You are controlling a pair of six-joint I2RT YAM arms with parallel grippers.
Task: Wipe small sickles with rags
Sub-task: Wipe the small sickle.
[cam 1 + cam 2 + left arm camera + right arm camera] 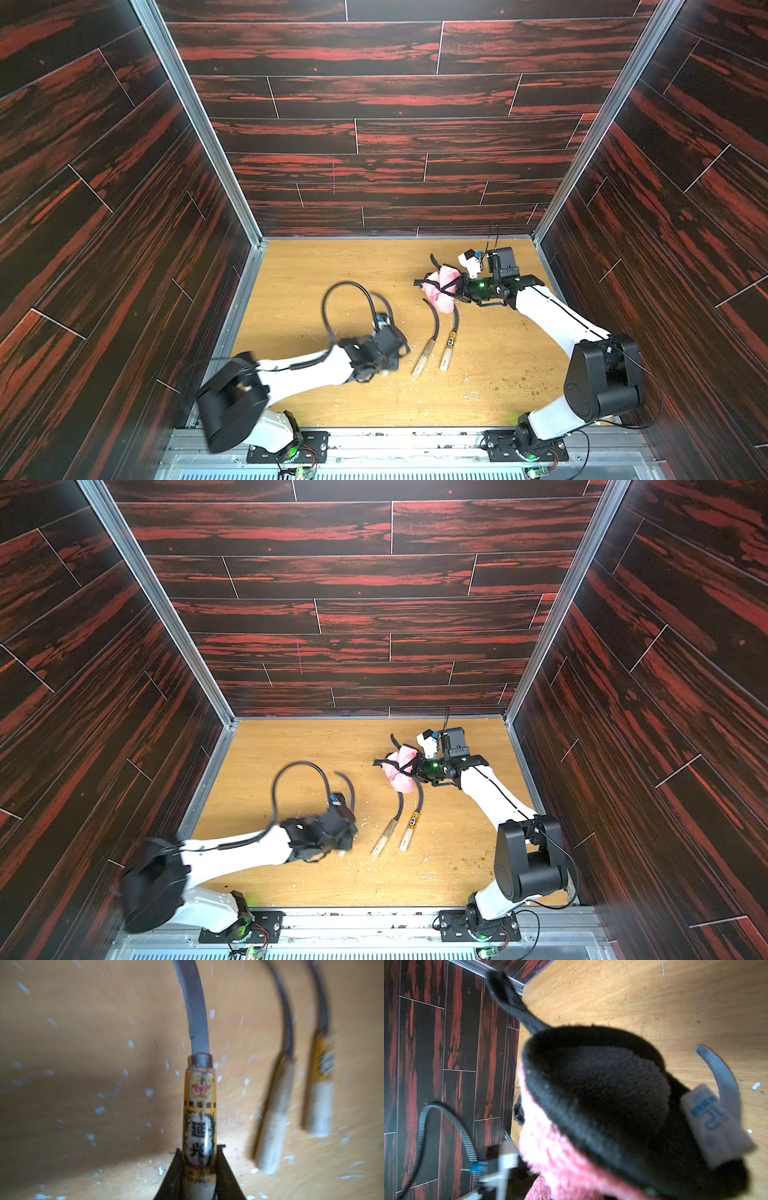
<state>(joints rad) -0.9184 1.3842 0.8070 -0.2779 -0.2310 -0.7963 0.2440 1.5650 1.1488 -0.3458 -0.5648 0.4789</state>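
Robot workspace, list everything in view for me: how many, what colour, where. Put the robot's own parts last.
table: one, light wood, floor of the enclosure.
wall panels: three sides, dark with red grain, around the table.
bare-handled sickle: one, dark blade, pale handle, lying mid-table.
labelled sickle: one, dark blade, yellow band, lying beside the bare-handled sickle.
held sickle: one, grey blade, yellow label, in the left gripper.
rag: one, pink with black edging, in the right gripper.
flecks: many, pale, scattered over the table.
left gripper: one, black, shut on the held sickle's handle.
right gripper: one, black, shut on the rag.
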